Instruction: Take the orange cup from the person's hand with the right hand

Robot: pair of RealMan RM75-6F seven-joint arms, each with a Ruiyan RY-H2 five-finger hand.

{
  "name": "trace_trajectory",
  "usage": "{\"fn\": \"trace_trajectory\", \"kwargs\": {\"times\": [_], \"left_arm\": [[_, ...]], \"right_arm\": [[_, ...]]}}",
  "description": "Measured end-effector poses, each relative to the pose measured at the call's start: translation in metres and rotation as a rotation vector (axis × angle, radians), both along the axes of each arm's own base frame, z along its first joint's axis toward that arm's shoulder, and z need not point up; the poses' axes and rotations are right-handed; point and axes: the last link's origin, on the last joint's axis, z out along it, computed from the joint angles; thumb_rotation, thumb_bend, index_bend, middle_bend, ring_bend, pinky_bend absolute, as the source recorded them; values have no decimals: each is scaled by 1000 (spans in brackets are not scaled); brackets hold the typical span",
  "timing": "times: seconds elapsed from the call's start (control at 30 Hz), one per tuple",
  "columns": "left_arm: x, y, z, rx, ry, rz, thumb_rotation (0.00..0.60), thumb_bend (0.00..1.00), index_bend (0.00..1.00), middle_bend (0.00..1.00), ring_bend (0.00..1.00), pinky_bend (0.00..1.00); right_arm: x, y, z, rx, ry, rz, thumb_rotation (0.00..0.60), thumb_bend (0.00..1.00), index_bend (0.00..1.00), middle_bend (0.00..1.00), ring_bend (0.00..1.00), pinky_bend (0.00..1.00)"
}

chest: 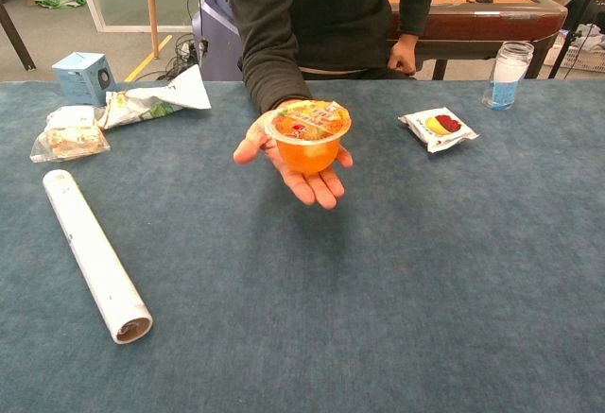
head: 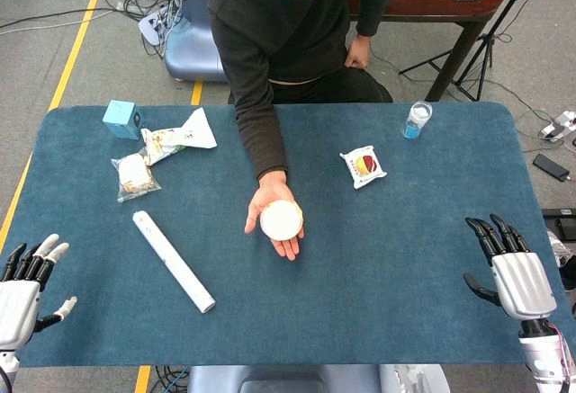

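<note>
A person across the table holds out an open palm with the orange cup resting upright on it, foil lid on top. The cup sits near the middle of the blue table. My right hand hovers above the table's right front edge, fingers spread, holding nothing, well to the right of the cup. Above the left front edge hovers my left hand, also with fingers apart and nothing in it. Neither hand appears in the chest view.
A white tube lies left of centre. Snack packets and a light blue box sit at the back left. A wrapped snack and a small jar stand at the back right.
</note>
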Motion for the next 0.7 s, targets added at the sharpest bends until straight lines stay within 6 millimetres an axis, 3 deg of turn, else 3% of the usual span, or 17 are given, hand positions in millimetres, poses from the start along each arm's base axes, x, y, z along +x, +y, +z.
{"fn": "trace_trajectory", "kwargs": {"times": [0.43, 0.7], "left_arm": [[0, 1, 0, -1, 2, -1, 600, 211, 145, 75, 89, 17], [0, 1, 0, -3, 1, -5, 600, 210, 145, 75, 89, 17]], "right_arm": [[5, -2, 2, 4, 11, 19, 600, 207, 87, 148, 34, 156], [23, -12, -2, 62, 46, 91, 600, 208, 87, 148, 34, 156]]}}
